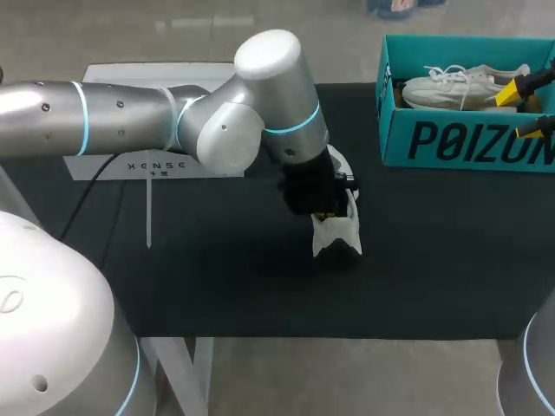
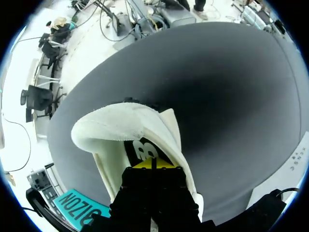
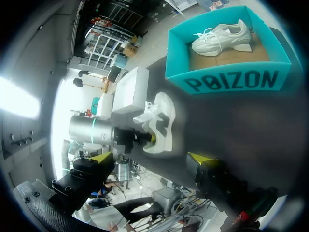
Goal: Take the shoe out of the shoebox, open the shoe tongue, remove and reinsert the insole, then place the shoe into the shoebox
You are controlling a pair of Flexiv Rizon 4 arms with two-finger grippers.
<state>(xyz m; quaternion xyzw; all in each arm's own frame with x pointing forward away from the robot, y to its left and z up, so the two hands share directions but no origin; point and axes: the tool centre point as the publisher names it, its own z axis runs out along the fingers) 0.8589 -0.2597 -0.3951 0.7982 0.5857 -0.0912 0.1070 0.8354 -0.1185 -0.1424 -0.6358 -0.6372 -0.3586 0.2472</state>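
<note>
Where black table (image 1: 217, 286) bears white shoe (image 1: 338, 238), left tool (image 2: 152, 164) together inside it, right tool (image 3: 150, 157) apart

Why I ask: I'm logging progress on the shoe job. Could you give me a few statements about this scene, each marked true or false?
1. A white shoe sits on the table, outside the box. True.
2. The box is empty. False: a second shoe lies in it.
3. The left gripper is at the white shoe's opening. True.
4. The right gripper holds a shoe. False: it is open and holds nothing.
</note>
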